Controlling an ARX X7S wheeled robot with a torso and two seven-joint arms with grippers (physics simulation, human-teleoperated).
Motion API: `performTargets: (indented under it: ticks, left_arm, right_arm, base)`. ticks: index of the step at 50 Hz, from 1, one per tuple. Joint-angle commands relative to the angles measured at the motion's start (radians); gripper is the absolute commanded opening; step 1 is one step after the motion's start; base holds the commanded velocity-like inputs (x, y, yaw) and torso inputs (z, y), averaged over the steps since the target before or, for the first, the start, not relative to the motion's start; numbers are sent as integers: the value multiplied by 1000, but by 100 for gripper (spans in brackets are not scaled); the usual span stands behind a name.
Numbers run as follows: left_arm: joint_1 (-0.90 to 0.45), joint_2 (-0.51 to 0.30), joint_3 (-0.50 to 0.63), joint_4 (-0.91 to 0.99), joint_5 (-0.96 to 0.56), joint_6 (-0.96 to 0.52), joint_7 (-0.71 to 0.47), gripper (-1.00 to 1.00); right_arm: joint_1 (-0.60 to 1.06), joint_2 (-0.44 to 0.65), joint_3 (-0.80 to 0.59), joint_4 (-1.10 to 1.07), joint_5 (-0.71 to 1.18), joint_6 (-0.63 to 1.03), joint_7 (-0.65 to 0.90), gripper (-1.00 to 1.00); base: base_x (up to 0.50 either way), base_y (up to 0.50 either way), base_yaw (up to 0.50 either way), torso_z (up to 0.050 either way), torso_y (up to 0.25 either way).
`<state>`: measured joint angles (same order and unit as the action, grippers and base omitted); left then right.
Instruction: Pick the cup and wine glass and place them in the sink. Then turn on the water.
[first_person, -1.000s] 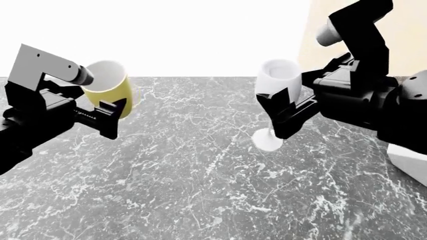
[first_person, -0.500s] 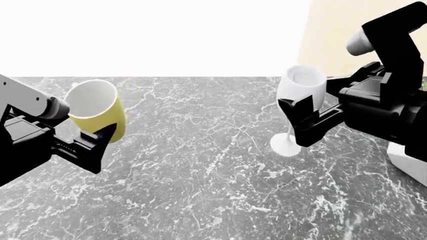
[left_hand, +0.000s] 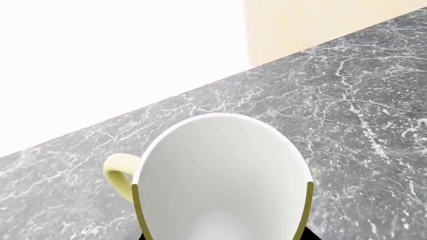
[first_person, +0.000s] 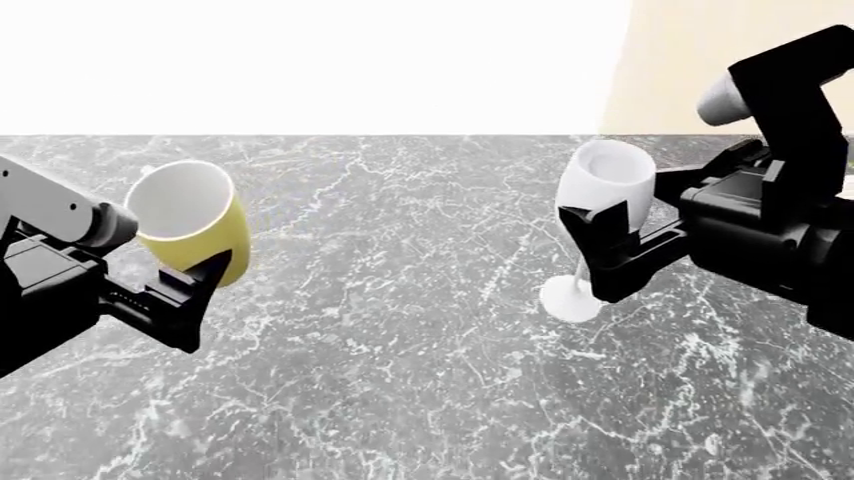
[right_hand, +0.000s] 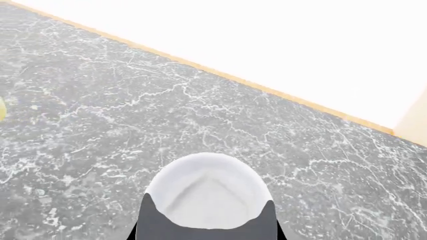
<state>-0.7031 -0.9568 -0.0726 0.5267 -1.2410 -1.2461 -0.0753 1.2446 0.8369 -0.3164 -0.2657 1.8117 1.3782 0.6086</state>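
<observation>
The cup (first_person: 187, 222), pale yellow with a white inside, hangs tilted above the counter at the left, and my left gripper (first_person: 190, 262) is shut on it. In the left wrist view the cup (left_hand: 220, 180) fills the lower middle, its loop handle (left_hand: 119, 173) sticking out to one side. At the right, the white wine glass (first_person: 607, 180) is held by its bowl in my right gripper (first_person: 609, 243), with the stem and foot (first_person: 571, 298) hanging free. The right wrist view shows the glass bowl (right_hand: 207, 192) between dark fingers (right_hand: 152, 222). The sink is out of view.
A grey marble-veined counter (first_person: 400, 360) spreads beneath both arms. Its back edge meets a bright white wall (first_person: 320, 60). A beige panel (first_person: 707, 50) stands at the far right.
Over the second, the left arm carried the cup left and down, and the right arm carried the wine glass right. I have since rolled back from the counter, so the counter's back edge sits higher in the head view.
</observation>
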Motion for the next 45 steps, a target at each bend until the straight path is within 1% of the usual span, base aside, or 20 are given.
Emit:
performTargets:
  ticks: [1, 28, 45]
  left_arm:
    - [-5, -3, -2, 1, -4, 9, -13, -100]
    - [1, -7, 6, -1, -11, 22, -18, -100]
    - [28, -9, 14, -3, 10, 45, -9, -100]
  right_arm:
    - [-3, 7, -5, -11, 2, -9, -2, -100]
    - [-11, 16, -20, -18, 10, -38, -3, -100]
    - [-54, 18, -22, -19, -23, -75, 2, -100]
  base:
    - [-386, 442, 0, 0, 0]
    - [-387, 439, 0, 0, 0]
    - [0, 0, 0, 1, 0]
